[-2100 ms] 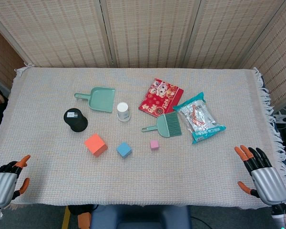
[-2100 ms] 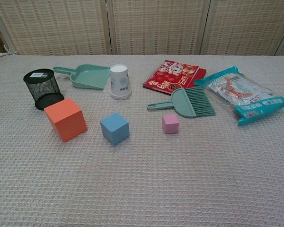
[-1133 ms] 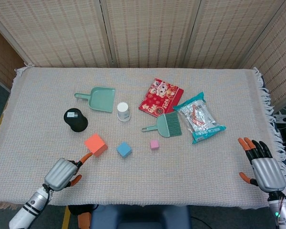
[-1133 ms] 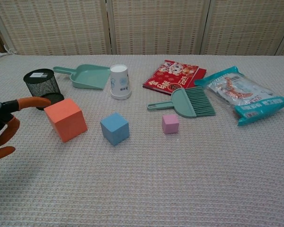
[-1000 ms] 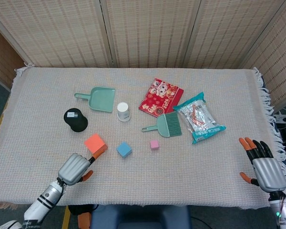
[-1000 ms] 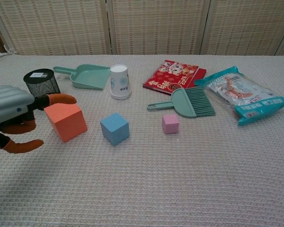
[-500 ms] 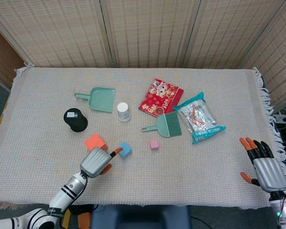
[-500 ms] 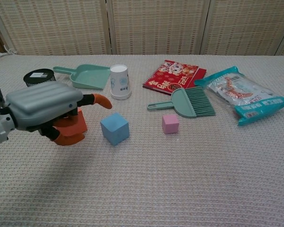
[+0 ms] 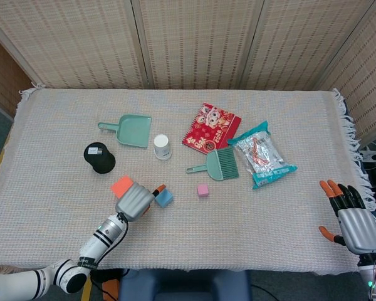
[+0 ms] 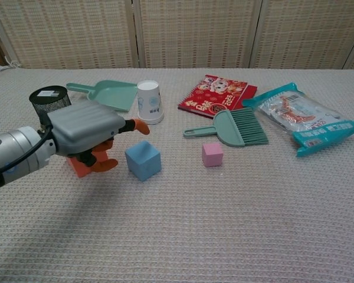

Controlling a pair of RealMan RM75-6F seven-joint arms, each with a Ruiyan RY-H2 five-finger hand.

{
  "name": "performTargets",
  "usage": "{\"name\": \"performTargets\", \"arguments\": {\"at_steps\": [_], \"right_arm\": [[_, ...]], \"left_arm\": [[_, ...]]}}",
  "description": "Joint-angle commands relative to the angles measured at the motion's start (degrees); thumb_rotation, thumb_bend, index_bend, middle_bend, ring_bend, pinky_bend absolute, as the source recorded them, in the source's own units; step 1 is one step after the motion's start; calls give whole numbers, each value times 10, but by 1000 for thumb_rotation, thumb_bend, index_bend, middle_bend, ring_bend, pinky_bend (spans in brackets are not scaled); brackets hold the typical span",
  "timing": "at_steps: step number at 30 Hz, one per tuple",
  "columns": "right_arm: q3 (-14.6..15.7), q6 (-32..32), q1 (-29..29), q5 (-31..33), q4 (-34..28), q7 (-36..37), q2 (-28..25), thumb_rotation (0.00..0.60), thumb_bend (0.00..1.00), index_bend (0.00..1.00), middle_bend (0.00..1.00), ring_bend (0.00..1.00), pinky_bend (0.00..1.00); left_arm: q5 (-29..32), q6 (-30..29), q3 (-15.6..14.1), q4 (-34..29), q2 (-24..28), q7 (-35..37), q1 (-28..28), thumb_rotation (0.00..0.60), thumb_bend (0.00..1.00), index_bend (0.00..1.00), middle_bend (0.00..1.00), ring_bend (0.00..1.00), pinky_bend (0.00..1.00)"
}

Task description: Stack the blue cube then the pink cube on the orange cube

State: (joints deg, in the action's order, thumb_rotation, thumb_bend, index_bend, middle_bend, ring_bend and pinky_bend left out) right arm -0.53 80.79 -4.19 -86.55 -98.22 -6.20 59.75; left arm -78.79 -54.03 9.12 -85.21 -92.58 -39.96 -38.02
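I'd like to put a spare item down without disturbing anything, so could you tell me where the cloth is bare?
The near strip in front of the blue cube and pink cube is bare, out to the right hand. The far edge behind the dustpan and red booklet is bare too. It is crowded around the left hand, orange cube and brush.

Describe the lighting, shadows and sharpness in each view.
Head view: even, soft light, no glare; the cubes and black mesh cup cast only faint shadows, everything sharp. Chest view: equally diffuse; a soft shadow lies on the cloth below the left hand, which looms large and hides most of the orange cube; blue cube crisp.
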Motion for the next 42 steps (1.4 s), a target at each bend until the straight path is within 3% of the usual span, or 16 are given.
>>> {"name": "performTargets", "arguments": {"at_steps": [1, 15, 33, 42], "right_arm": [[0, 1, 0, 0, 0, 1, 0, 600, 95, 0, 0, 0, 0], [1, 6, 3, -3, -1, 12, -7, 600, 94, 0, 0, 0, 0], [4, 6, 5, -8, -3, 12, -9, 600, 94, 0, 0, 0, 0], [5, 5, 4, -9, -4, 7, -7, 600, 95, 0, 0, 0, 0]], "left_arm": [[17, 6, -3, 8, -9, -13, -9, 600, 366, 174, 1000, 1000, 1000], [-20, -18, -25, 81, -53, 0, -38, 600, 364, 221, 1000, 1000, 1000], [-94, -59, -49, 154, -80, 128, -56, 600, 363, 430, 1000, 1000, 1000], [-80, -67, -43, 90, -43, 150, -46, 600, 363, 455, 1000, 1000, 1000]]}}
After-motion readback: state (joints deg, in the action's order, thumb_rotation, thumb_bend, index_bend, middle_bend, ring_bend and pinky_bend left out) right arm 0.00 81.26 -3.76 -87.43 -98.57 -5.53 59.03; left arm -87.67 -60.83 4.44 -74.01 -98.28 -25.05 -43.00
